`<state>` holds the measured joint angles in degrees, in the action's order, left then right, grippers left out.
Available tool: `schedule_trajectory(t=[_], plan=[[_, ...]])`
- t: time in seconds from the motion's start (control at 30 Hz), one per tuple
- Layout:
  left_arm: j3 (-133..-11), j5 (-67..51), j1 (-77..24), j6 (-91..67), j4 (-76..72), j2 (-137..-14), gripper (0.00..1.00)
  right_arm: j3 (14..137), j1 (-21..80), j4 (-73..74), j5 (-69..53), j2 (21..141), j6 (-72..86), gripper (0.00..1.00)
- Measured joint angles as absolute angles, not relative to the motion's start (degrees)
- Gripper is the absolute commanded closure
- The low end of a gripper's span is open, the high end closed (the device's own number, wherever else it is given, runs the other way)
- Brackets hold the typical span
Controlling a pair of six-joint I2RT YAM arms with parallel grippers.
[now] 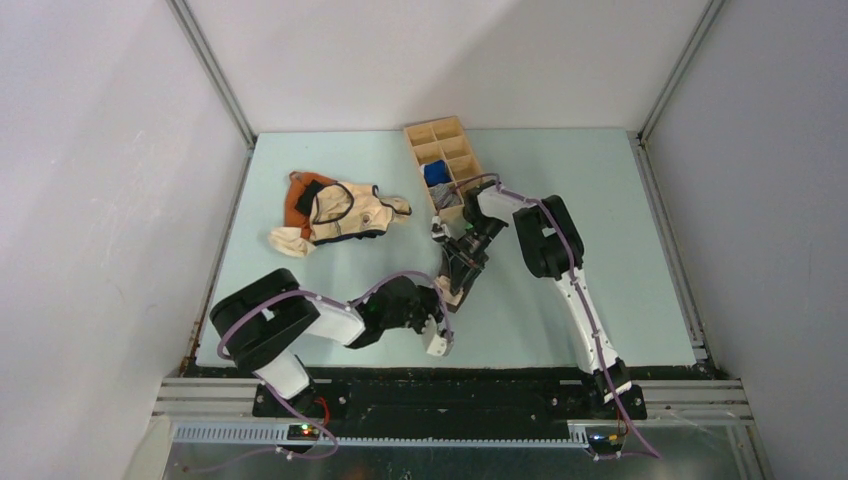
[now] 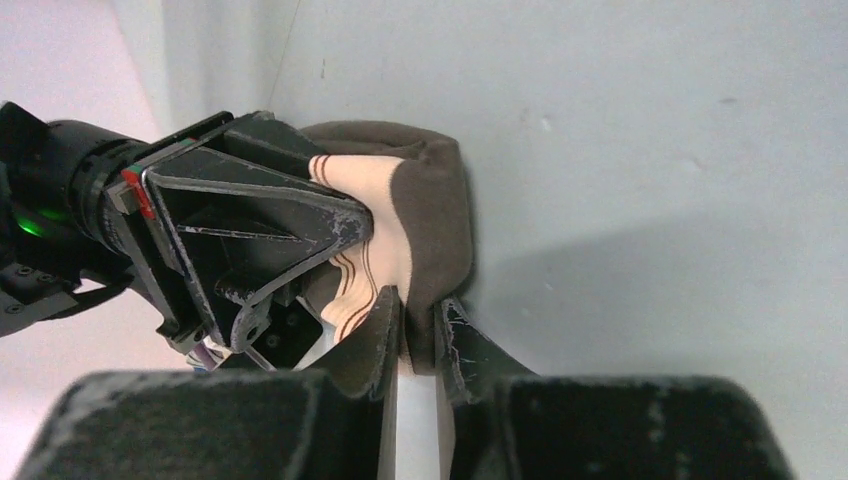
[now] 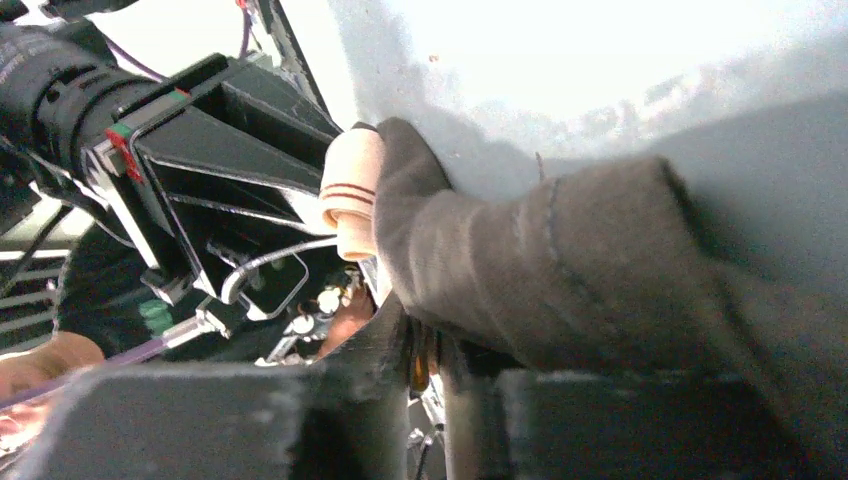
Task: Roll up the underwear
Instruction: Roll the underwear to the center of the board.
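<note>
On the counter (image 1: 640,260), the underwear (image 2: 440,210) lies bunched near the middle, between both arms. The left end effector (image 2: 418,308) and right end effector (image 3: 425,338) are each pinched narrow on its fabric. We judge a good roll needs even tension, so turn both ends together with the waistband tucked tight.

The underwear (image 1: 458,285) lay on the worktop (image 1: 620,250) midway between its left and right edges, nearer the near edge, between the left pincer (image 2: 415,315) and the right pincer (image 3: 425,340). A divided box (image 1: 443,140) stood at the far edge's middle, with cloth rolls (image 1: 436,172) inside. A garment (image 1: 340,212) lay toward the far-left corner.
</note>
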<state>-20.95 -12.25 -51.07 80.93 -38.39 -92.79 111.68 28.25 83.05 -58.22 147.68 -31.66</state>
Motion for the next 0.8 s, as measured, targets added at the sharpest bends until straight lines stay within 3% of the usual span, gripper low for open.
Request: schedule_trajectory(t=[0.03, 0.1, 0.13, 0.17, 0.43, 0.53, 0.63, 0.73, 0.8], plan=[[-22.17, -12.08, -51.20, 80.73, -35.86, -92.47, 1.00, 111.48, 28.14, 82.85, -58.24, 147.55, -31.66, 0.56], [-25.85, -11.64, -51.37, 79.83, -29.54, -92.07, 1.00, 110.00, 27.94, 82.43, -59.83, 146.54, -30.87, 0.18], [-28.34, -11.66, -51.37, 79.18, -25.45, -92.07, 1.00, 108.86, 27.92, 82.41, -61.34, 145.05, -31.27, 0.05], [-29.93, -11.88, -51.40, 78.63, -22.61, -92.03, 1.00, 107.81, 27.97, 82.06, -61.63, 143.13, -30.79, 0.03], [-45.23, -15.92, -52.05, 76.97, 7.27, -92.47, 1.00, 97.21, 23.68, 67.81, -51.88, 124.88, -28.12, 0.01], [-52.64, -19.62, -52.18, 75.94, 19.29, -95.50, 1.00, 82.50, 16.84, 49.91, -45.43, 106.69, -21.02, 0.01], [-58.22, -23.03, -51.77, 73.38, 26.37, -98.67, 1.00, 59.61, 9.52, 24.97, -34.89, 76.42, -15.73, 0.01], [-62.85, -27.57, -51.18, 70.61, 32.62, -101.45, 1.00, 46.09, 10.81, 13.72, -30.50, 53.76, -16.62, 0.12], [-67.07, -30.72, -50.81, 68.77, 37.41, -104.31, 1.00, 41.39, 12.73, 12.78, -32.08, 44.88, -21.65, 0.21]])
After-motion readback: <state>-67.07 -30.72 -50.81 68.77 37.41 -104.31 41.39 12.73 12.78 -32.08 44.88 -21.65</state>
